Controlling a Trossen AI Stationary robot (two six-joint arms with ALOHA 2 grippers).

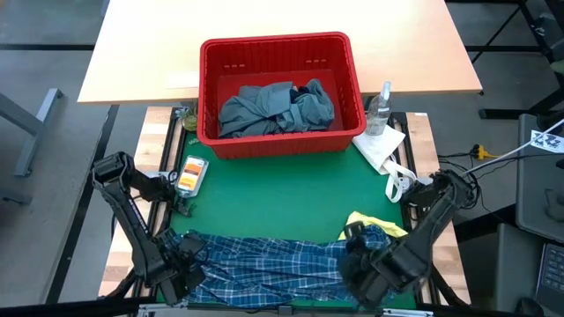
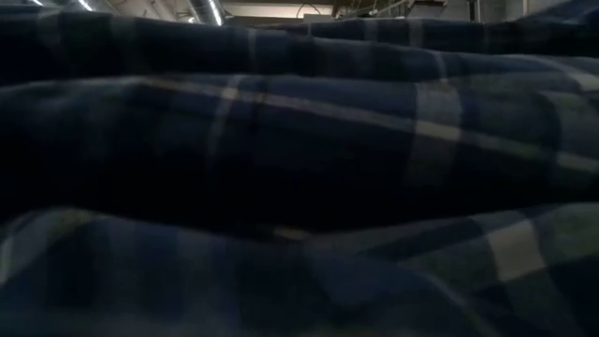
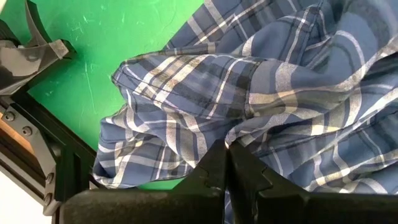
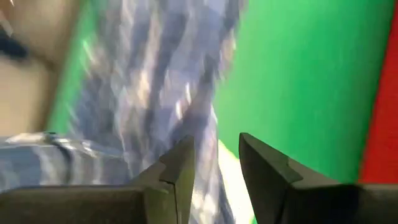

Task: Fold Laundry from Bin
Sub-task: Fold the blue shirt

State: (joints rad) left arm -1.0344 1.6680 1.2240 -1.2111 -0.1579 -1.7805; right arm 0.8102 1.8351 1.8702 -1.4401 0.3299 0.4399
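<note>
The blue-white plaid shirt (image 1: 264,260) lies crumpled in a long strip on the green mat (image 1: 282,194), along its near edge, and it fills the low view (image 2: 299,168). My left gripper (image 3: 227,148) points down at the shirt's left end (image 1: 187,264) and is shut on it. My right gripper (image 4: 216,163) hangs above the shirt's right end (image 1: 357,257) with a gap between its fingers; blurred plaid and yellow cloth show through the gap. A small yellow garment (image 1: 377,222) peeks out beside that end. The red bin (image 1: 280,92) at the far side holds a grey-blue garment (image 1: 278,107). My left gripper pinches a raised fold of the plaid shirt (image 3: 244,134) between its two shut fingers, near the shirt's left end. The fingers come from above, pointing down. The cloth around the fold lies slack and rumpled on the mat; how many layers are caught, I cannot tell.
A clear spray bottle (image 1: 382,106) and a white cloth bag (image 1: 381,145) sit right of the bin. A small orange-labelled object (image 1: 190,173) lies at the mat's left edge. A wooden tabletop (image 1: 132,53) spreads behind the bin. Green mat shows bare between bin and shirt.
</note>
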